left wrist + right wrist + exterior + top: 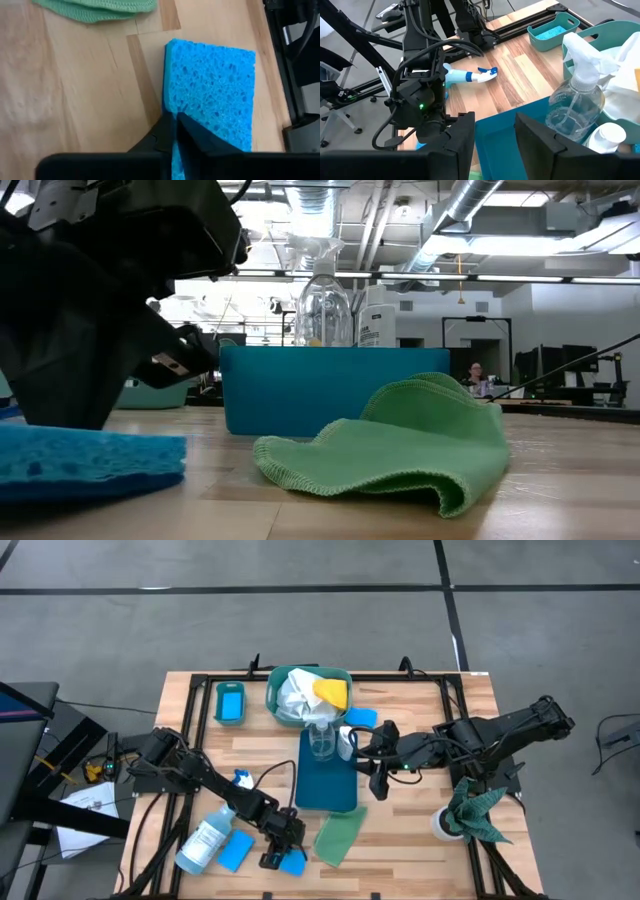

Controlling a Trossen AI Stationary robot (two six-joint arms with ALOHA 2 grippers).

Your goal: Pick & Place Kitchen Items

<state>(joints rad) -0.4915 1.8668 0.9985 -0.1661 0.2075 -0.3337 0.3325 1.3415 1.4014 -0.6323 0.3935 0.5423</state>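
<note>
My left gripper is at the table's near edge, shut on a blue sponge, which also shows in the low view. A second blue sponge and a light-blue spray bottle lie to its left. A light-green cloth lies crumpled to its right. My right gripper is open and empty over the blue tray, near its right side. A clear bottle and a white bottle stand in the tray's far end. My left gripper pinches the sponge between its two fingers along one long side; only a thin strip of blue shows between them. The fingers come slanting down and lie along the sponge. The sponge lies flat and level on the table top.
A teal basket with white and yellow cloths stands at the far middle. A small teal bin with a sponge is at the far left, and another blue sponge lies by the basket. A dark green rag hangs over a white cup at the right.
</note>
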